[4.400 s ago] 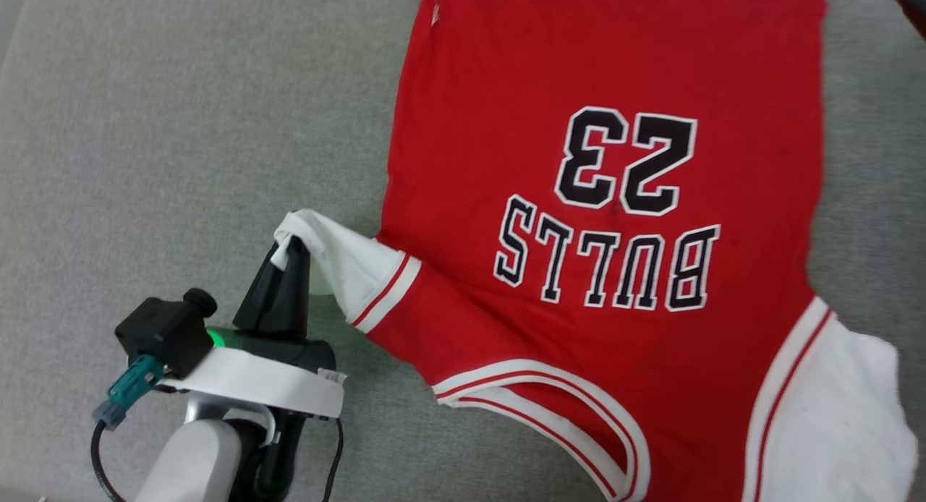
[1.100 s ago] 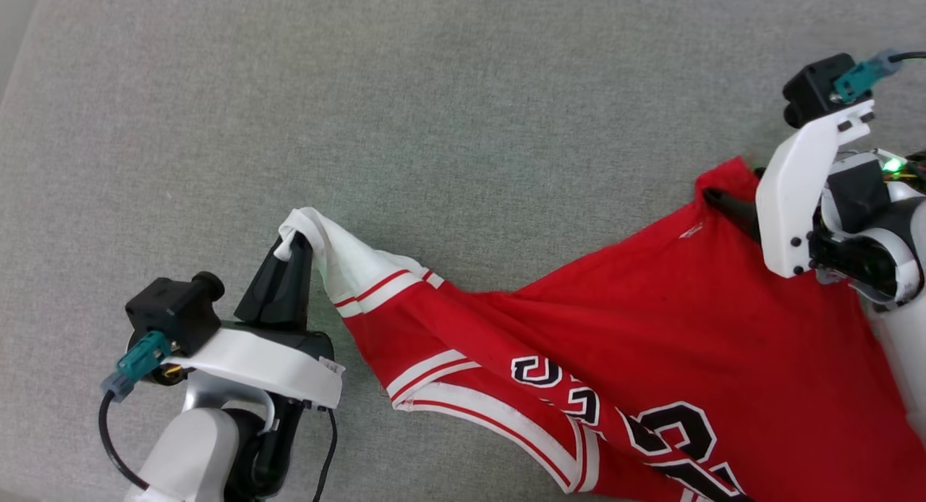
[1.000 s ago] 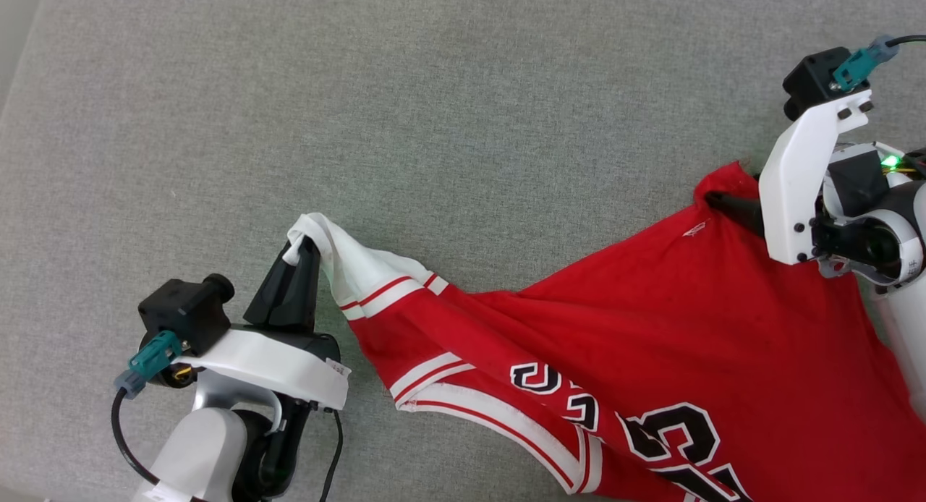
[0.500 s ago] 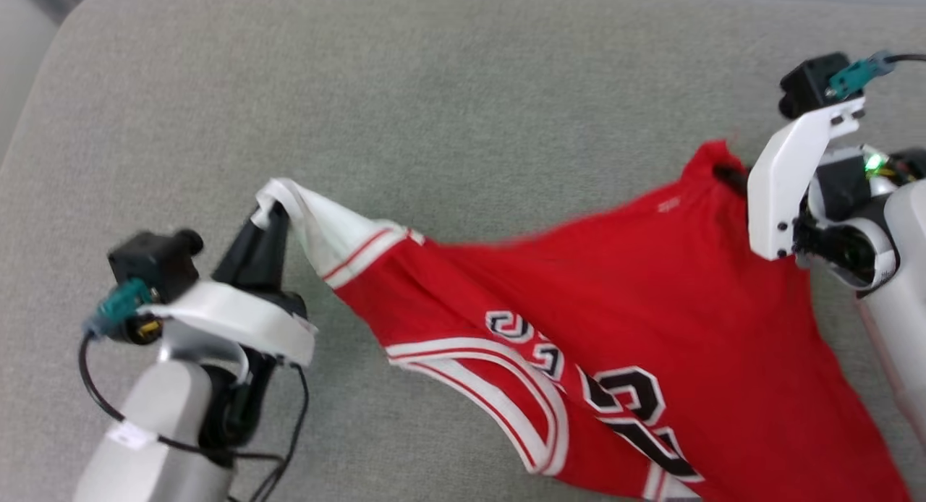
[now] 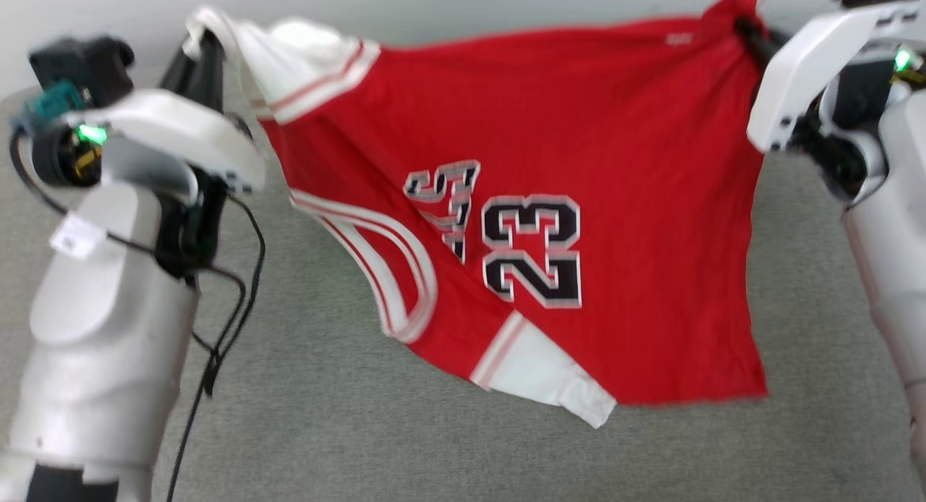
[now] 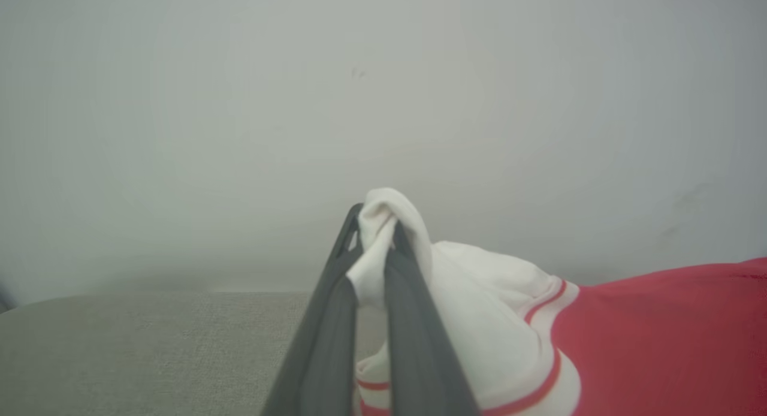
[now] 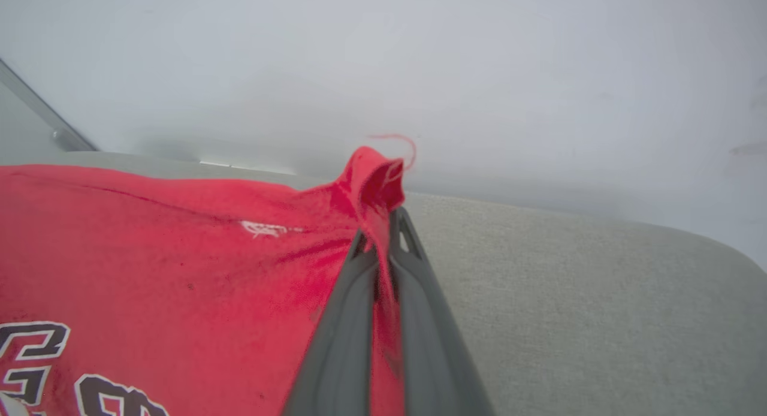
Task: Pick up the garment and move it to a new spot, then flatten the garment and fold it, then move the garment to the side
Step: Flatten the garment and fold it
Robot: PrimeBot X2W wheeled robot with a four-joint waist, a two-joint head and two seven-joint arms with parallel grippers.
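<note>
The garment [image 5: 622, 155], a red T-shirt with white sleeves and a black-and-white "23" print, hangs in the air, stretched between my two grippers above the grey cushion. My left gripper [image 5: 205, 43] is shut on the tip of a white sleeve [image 6: 383, 224] at the upper left. At the upper right, my right gripper [image 5: 749, 30] is shut on a red hem corner [image 7: 371, 182]. The other white sleeve [image 5: 550, 375] dangles at the bottom, and the neckline trim [image 5: 394, 270] sags on the left.
A grey fabric cushion [image 5: 325, 415] spreads below the hanging cloth. A pale wall [image 6: 383, 104] rises behind it. The cushion's rounded far edge [image 7: 539, 212] runs just under the wall.
Both grippers have risen, lifting the garment off the cushion so it hangs spread between them. The head view has tilted up to follow.
</note>
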